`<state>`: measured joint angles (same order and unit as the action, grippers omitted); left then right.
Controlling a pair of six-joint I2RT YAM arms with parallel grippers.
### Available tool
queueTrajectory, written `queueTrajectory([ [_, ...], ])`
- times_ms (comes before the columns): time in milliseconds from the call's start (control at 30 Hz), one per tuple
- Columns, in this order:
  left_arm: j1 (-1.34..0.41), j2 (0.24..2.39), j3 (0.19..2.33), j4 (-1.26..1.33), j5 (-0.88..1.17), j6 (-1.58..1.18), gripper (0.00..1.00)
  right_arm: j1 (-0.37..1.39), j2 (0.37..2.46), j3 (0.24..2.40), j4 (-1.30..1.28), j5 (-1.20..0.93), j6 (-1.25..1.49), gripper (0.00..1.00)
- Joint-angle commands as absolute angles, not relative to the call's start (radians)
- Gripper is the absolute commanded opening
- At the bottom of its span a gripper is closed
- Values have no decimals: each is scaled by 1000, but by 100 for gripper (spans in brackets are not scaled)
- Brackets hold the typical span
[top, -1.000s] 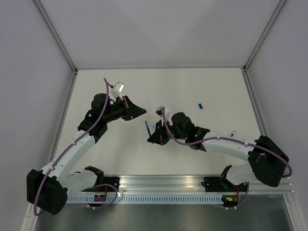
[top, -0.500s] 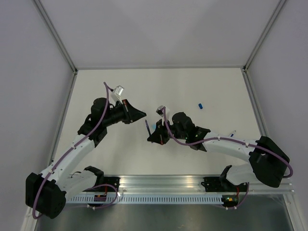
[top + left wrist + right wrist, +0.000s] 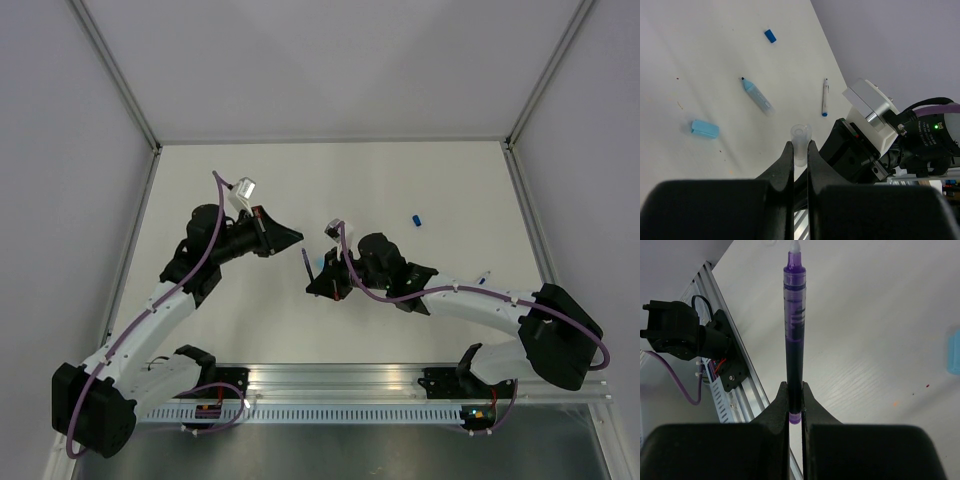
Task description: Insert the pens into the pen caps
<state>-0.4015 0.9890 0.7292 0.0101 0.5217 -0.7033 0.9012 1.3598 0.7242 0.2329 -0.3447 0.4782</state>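
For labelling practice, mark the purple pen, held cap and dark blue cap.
purple pen (image 3: pixel 794 340), right wrist view, barrel.
held cap (image 3: pixel 800 147), left wrist view, wall.
dark blue cap (image 3: pixel 770 35), left wrist view, middle.

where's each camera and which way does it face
Top external: above and behind, looking down at the table; left arm and right arm show.
Left wrist: looks past the left fingers, pinching a pale cap, to the table.
Right wrist: looks along the right fingers and their purple pen.
Shared: top and left wrist show the dark blue cap.
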Motion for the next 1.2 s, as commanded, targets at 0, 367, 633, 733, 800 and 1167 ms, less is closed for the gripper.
queueTrajectory([
  [0,-405,968,756,34,489,-696,2,907,1335,721,288,-370,482,0],
  [367,-405,974,747,32,476,-686,2,908,1325,719,295,-376,488,0],
  [633,-405,980,726,72,506,-687,2,907,1322,718,296,-357,488,0],
  [733,-407,982,692,106,546,-692,2,907,1327,724,296,-345,486,0],
  [800,-408,980,666,129,552,-687,2,907,1327,726,302,-342,486,0],
  [1167,-422,985,609,206,607,-686,2,907,1333,727,296,-298,483,0],
])
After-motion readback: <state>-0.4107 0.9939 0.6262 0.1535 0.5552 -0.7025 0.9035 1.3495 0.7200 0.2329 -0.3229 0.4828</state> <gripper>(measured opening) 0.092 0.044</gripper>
